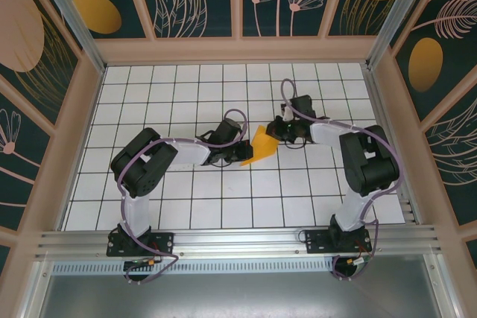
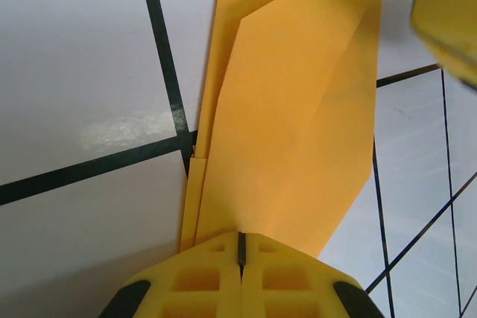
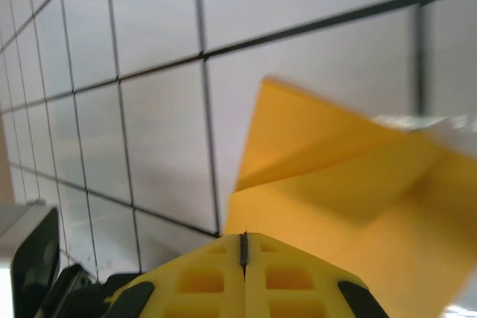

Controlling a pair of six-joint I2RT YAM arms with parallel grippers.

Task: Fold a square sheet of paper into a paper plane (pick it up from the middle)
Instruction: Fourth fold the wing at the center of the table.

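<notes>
Sheet of paper (image 1: 261,145), already creased w/ overlapping flaps, sits approx. mid-desk (image 1: 186,94), well clear of every edge, between the two arms. The left gripper (image 2: 240,240) is pressed together, pressing down on the paper's near-left end. The right gripper (image 3: 244,240) looks closed but empty, above the opposite edge. Paper's prob. v. light, thin, floppy & slick (likely tears or crumples if both pull hard), stiffer along creases. Best hold, imo: a folded edge, several layers thick, near the centre crease, w/ light tension only.

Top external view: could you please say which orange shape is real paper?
The folded sheet lying between left pincer and right pincer; the others are painted ovals.
</notes>
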